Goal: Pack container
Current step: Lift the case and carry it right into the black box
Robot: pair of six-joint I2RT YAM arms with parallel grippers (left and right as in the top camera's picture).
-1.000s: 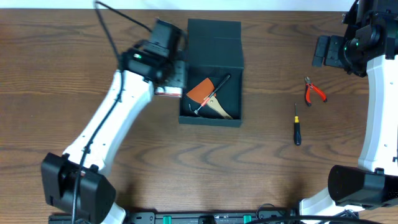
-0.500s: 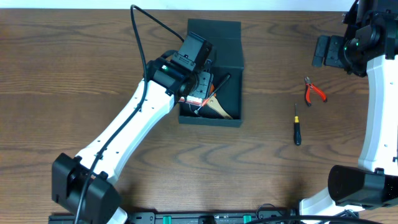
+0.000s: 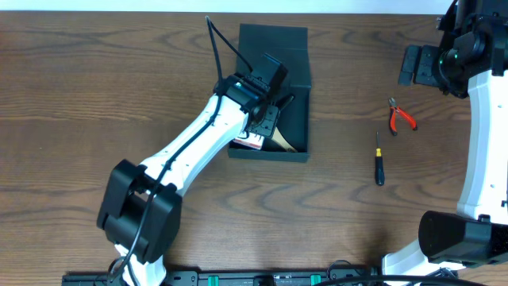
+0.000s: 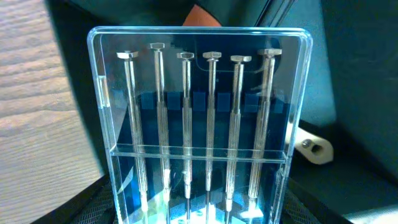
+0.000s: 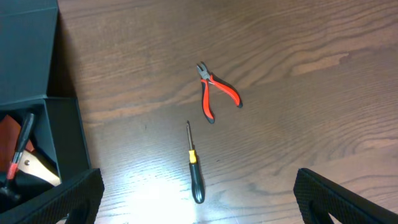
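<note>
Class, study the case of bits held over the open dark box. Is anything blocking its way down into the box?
Nothing visible blocks it. The left gripper holds the case above the container, whose lid lies folded back. A beige handle and a black tool already lie inside, low on its floor.

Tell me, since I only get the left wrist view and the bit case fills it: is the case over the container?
Observer: Yes. The left claw holds the bit case over the container, at its near-left corner.
Operator: What lies outside the container?
Observer: Red-handled pliers and a black screwdriver lie on the table to its right.
Operator: And the right claw?
Observer: The right claw is open and empty, far right, beyond the pliers.
</note>
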